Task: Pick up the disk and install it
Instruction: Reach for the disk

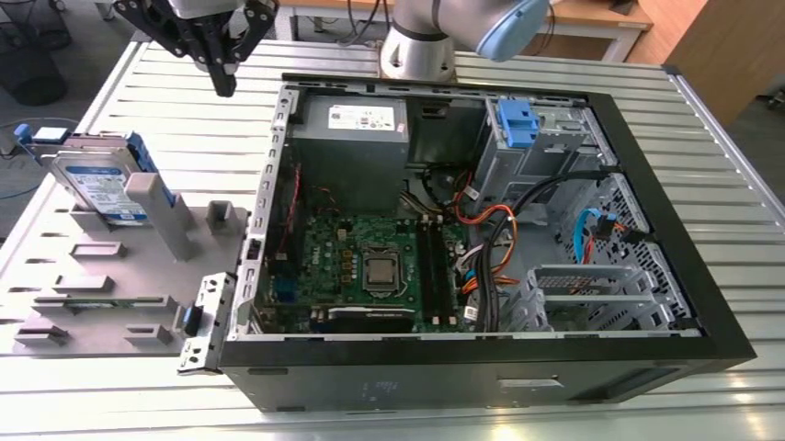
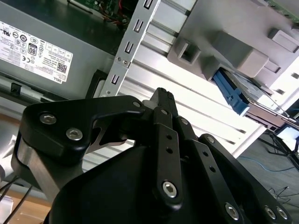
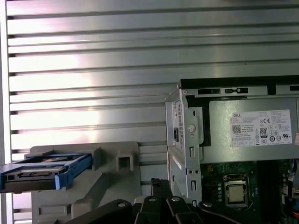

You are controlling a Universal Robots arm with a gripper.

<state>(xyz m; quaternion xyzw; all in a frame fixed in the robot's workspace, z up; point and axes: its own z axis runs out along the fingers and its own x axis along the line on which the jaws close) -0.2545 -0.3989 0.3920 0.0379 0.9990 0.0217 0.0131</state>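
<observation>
1. Slatted metal table (image 1: 718, 156) carries an open computer case (image 1: 491, 230).
2. Disk (image 1: 105, 188) stands in a grey rack (image 1: 73, 276), exterior view's left.
3. Gripper (image 1: 224, 87), upper left, is pinched closed, empty.

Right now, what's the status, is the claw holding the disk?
Gripper shut, empty, above the table beside the computer case. Disk propped on its grey stand, untouched. Nothing between them.
</observation>
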